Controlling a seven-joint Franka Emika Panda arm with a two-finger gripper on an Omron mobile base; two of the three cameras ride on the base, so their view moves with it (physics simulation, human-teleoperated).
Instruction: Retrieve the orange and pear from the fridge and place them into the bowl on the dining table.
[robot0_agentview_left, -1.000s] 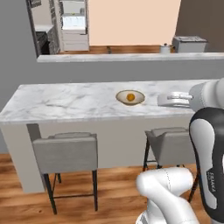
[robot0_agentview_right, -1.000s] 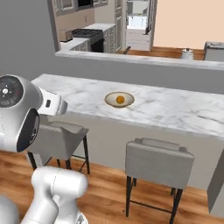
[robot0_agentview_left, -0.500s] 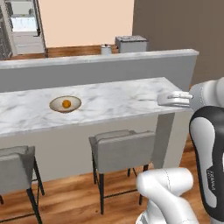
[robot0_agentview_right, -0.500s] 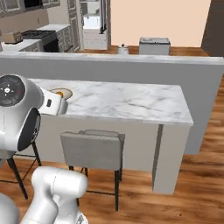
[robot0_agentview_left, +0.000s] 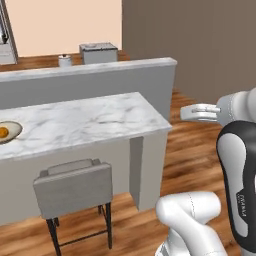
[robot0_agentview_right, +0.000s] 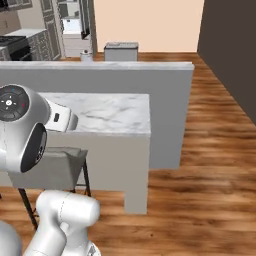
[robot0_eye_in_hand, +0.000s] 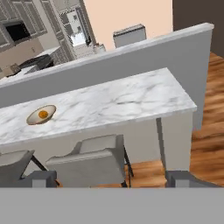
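The bowl (robot0_eye_in_hand: 33, 118) rests on the dining table (robot0_eye_in_hand: 118, 103), on the left of the marble top, with the orange (robot0_eye_in_hand: 43, 114) inside it. From the left base view the bowl (robot0_agentview_left: 14, 130) and the orange (robot0_agentview_left: 3, 132) sit at the picture's left edge. My gripper (robot0_eye_in_hand: 111, 179) is open and holds nothing; it hangs in the air well short of the table, off its right end (robot0_agentview_left: 186, 113). Far at the back stands the fridge (robot0_eye_in_hand: 74, 27), its door open and its shelves showing. The pear is out of view.
A higher marble ledge on a grey wall (robot0_agentview_left: 95, 80) runs behind the table. Grey stools (robot0_agentview_left: 75, 187) (robot0_eye_in_hand: 89, 161) stand tucked under the table's near side. Wooden floor (robot0_agentview_right: 210, 165) lies open to the right of the table's end. A small grey box (robot0_agentview_left: 98, 52) sits beyond the ledge.
The whole scene has slid left in both base views, so the base has moved toward the table's right end. The bowl with the orange has not moved on the table. The gripper stays open.
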